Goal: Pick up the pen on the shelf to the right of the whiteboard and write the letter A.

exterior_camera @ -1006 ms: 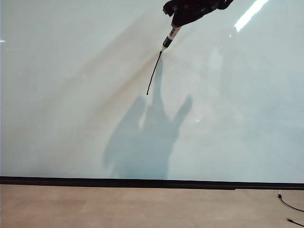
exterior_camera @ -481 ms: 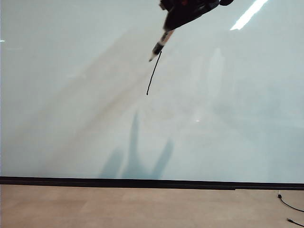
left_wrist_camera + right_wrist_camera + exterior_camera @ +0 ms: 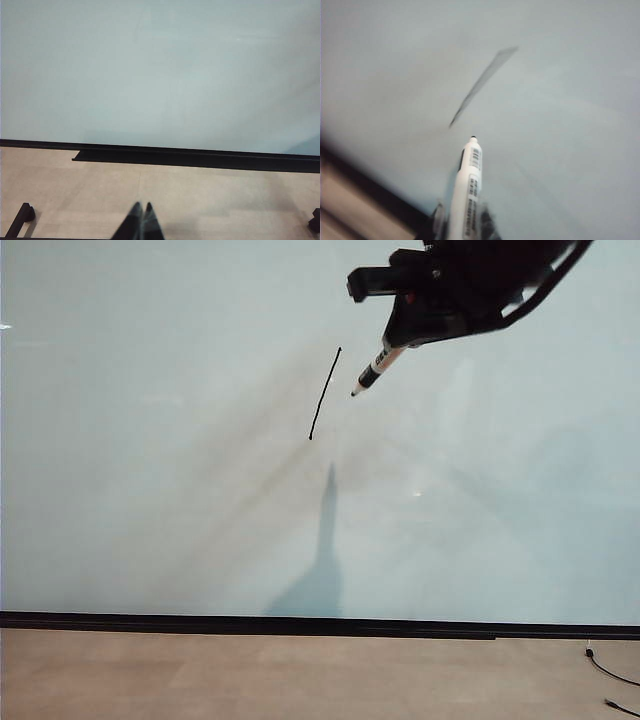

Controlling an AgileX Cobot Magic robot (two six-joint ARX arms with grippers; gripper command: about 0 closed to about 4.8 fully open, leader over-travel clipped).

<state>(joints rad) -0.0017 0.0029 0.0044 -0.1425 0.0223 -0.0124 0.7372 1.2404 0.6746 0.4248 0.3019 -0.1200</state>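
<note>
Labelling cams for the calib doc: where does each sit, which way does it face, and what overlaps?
Exterior: off the arms, facing the whiteboard; shows the right gripper holding the pen beside one stroke.
Left wrist: low, facing the board's bottom edge and floor; left gripper shut.
Right wrist: looks along the pen at the board; stroke blurred.
Shared: exterior and right wrist both show pen and stroke.
</note>
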